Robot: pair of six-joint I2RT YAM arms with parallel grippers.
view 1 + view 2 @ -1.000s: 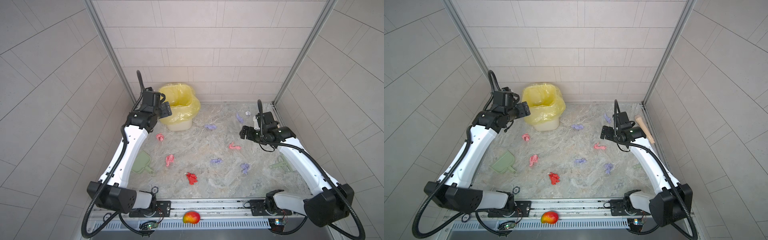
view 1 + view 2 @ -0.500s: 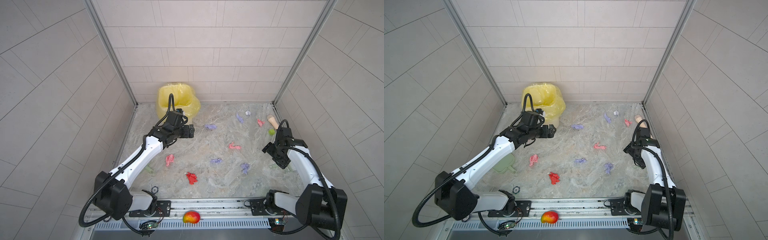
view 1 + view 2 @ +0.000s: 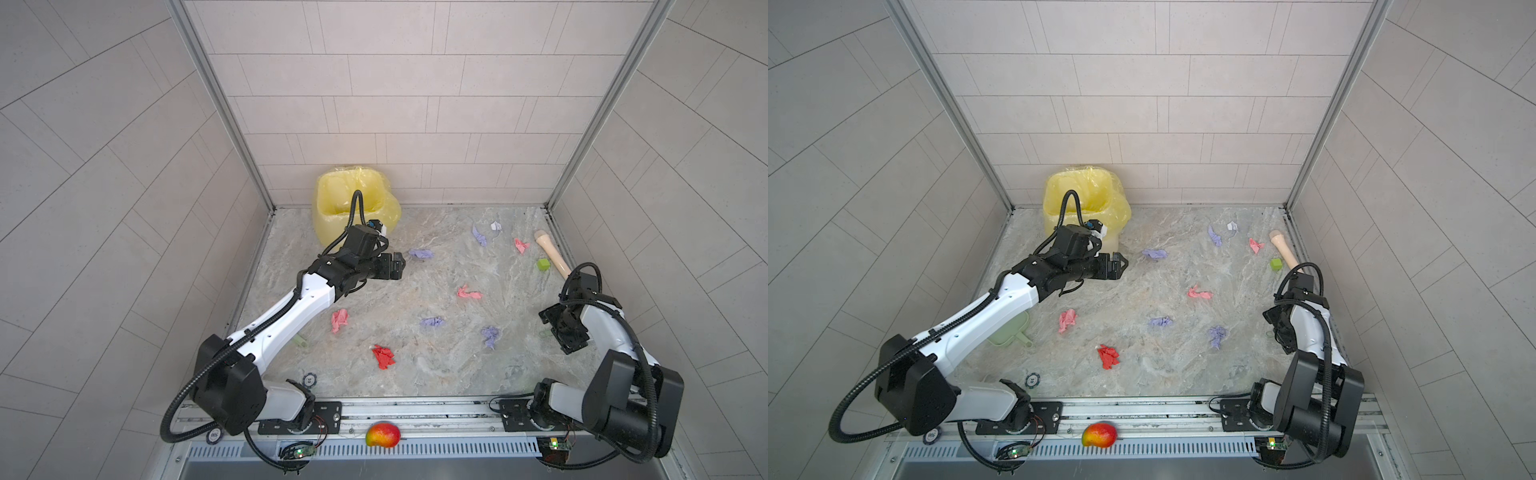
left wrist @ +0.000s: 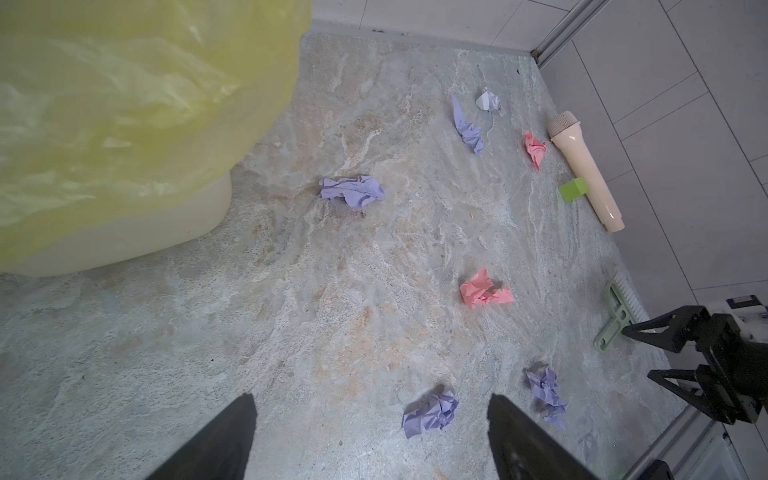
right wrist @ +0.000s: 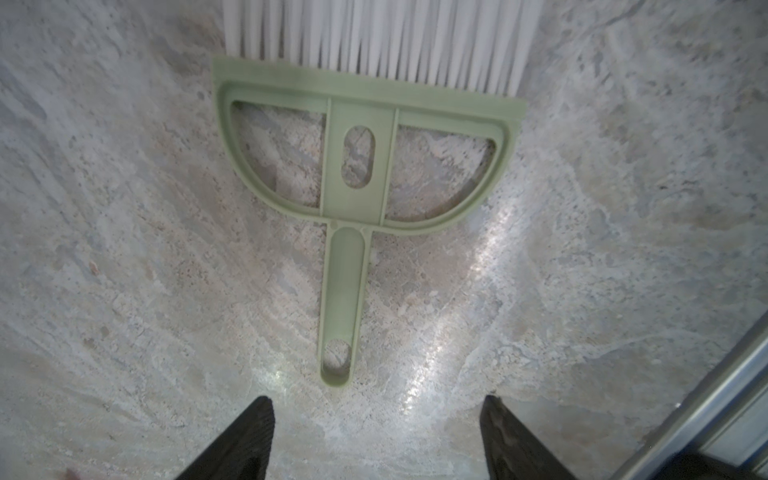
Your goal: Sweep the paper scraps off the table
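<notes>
- Left gripper [image 3: 397,266] hangs over the table [image 3: 395,307], just in front of the bin with the yellow bag [image 3: 336,199]. Jaws spread wide, nothing in them.
- Right gripper [image 5: 376,436] is low by the right rail. Its wrist view shows jaws spread, with the handle end of the green brush [image 5: 357,166] just ahead of the tips, not between them. Empty.
- Only that wrist view shows the whole brush: flat on the table, white bristles pointing away from the gripper. In both top views the right arm hides nearly all of it.
- Left wrist view catches the right gripper side-on, near the brush handle, jaws apart.
- Paper scraps [image 3: 469,293] lie loose on the table. A top view shows nine: four purple, three pink, one red, one white. Left wrist view shows seven; the red one and the near-left pink one fall outside it.
- Dustpan [image 3: 1009,332] shows beside the left arm in a top view.
- Toy microphone [image 4: 582,166] lies along the right rail, green cube [image 4: 573,189] just beside it.
- Mango [image 3: 382,434] sits on the front grille, off the table.
- Writing: the dark chip [image 3: 1032,379] at the front edge reads roughly "10". The second chip [image 3: 931,435] is too small to read.
</notes>
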